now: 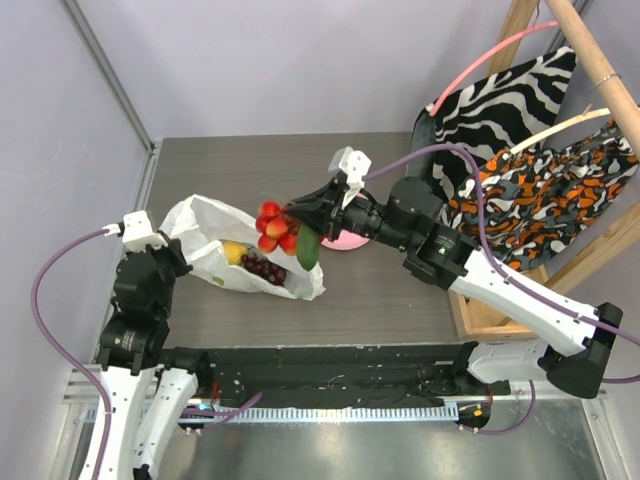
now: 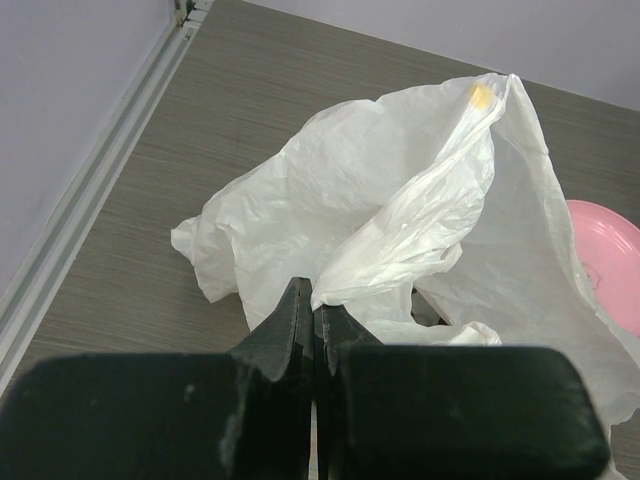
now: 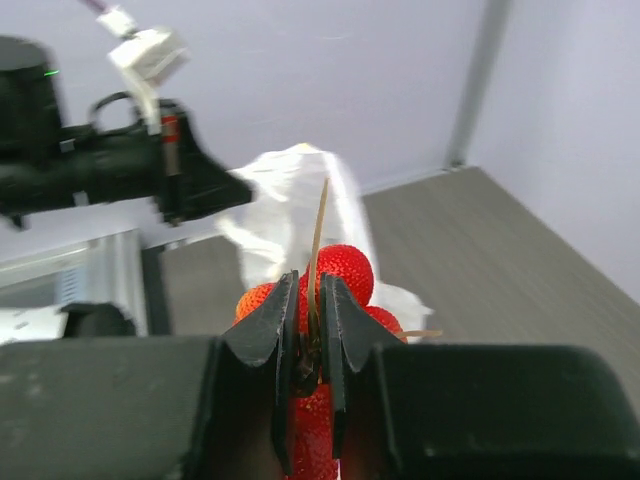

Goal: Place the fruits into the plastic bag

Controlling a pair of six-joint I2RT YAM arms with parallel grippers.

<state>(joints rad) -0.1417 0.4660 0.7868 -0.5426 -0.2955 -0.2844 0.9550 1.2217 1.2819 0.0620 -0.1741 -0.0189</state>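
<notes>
The plastic bag [image 1: 215,225] lies crumpled on the table with its mouth facing right. Inside it I see a yellow lemon [image 1: 233,252] and a dark grape bunch [image 1: 263,268]. My left gripper [image 1: 183,258] is shut on the bag's left edge; in the left wrist view the jaws [image 2: 315,305] pinch a fold of the white plastic bag [image 2: 400,200]. My right gripper [image 1: 292,222] hangs just above the bag's mouth, shut on the stem of a red fruit cluster [image 1: 272,228] with a green leaf [image 1: 308,248]. The right wrist view shows the red fruit cluster [image 3: 345,272] between the fingers [image 3: 308,290].
A pink plate [image 1: 352,241] sits behind the right gripper, also seen in the left wrist view as the plate [image 2: 605,265]. A wooden rack with zebra-striped cloth [image 1: 500,95] and orange patterned cloth [image 1: 545,200] stands at the right. Pale lavender walls close the left and back.
</notes>
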